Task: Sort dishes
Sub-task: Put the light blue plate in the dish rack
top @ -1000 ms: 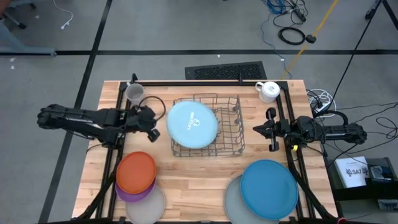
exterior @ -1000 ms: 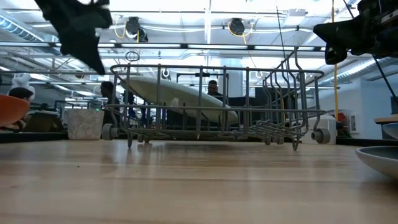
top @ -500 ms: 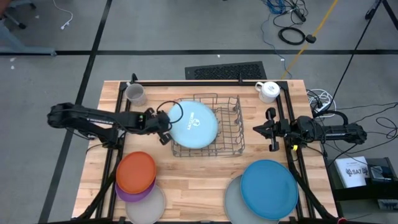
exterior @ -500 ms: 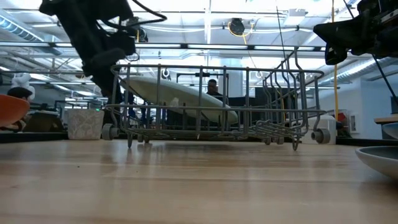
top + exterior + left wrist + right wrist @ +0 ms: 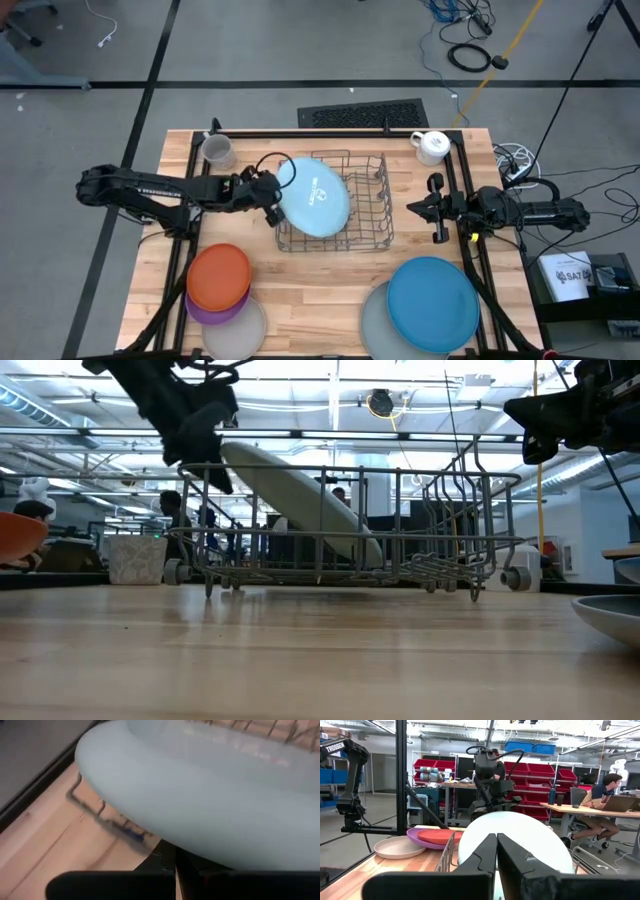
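My left hand (image 5: 268, 190) sits at the 9 o'clock rim of the light blue plate (image 5: 313, 197) — whether its fingers grip that rim I cannot tell. The plate lies in the wire rack (image 5: 368, 212) at mid-counter, tilted, its left edge raised above the rack's top rail and its right edge down inside the basket. My right hand (image 5: 428, 208) waits at 3 o'clock of the rack, well apart from it, fingers closed on nothing. At 7 o'clock on the counter (image 5: 320, 290) the orange plate (image 5: 218, 276) tops a purple plate (image 5: 204, 309) and a whitish one (image 5: 236, 331); at 5 o'clock a darker blue plate (image 5: 432, 303) covers a grey one (image 5: 374, 322).
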You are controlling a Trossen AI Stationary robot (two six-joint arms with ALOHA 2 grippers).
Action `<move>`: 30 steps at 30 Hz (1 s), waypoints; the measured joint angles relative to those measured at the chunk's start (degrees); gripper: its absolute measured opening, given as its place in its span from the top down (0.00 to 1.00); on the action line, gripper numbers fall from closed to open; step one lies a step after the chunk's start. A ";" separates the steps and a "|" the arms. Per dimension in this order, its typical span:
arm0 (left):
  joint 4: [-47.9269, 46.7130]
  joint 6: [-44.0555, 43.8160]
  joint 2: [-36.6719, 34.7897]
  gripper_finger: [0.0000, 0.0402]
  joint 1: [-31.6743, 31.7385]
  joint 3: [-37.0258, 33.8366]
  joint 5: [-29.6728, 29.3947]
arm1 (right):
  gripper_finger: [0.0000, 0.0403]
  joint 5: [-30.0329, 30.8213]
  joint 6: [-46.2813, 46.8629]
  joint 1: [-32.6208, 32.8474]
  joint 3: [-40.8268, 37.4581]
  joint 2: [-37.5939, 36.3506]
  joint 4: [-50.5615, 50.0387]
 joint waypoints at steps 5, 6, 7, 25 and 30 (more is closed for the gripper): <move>1.76 1.06 -0.01 1.00 0.69 0.02 1.05 | 0.98 -0.02 0.15 0.01 0.01 -0.01 0.00; 1.25 1.20 -0.14 1.00 0.69 0.02 1.01 | 0.98 -0.02 0.15 0.01 -0.01 0.01 0.00; 1.15 1.21 -0.34 1.00 0.69 0.02 0.97 | 0.98 -0.02 0.17 0.01 -0.01 0.00 0.00; 16.65 8.77 -0.17 1.00 2.22 4.57 1.34 | 0.98 -0.02 -0.21 0.01 0.00 0.00 0.00; 21.18 8.93 3.19 1.00 3.04 4.59 2.78 | 0.98 -0.02 -0.22 0.01 -0.01 0.00 -0.01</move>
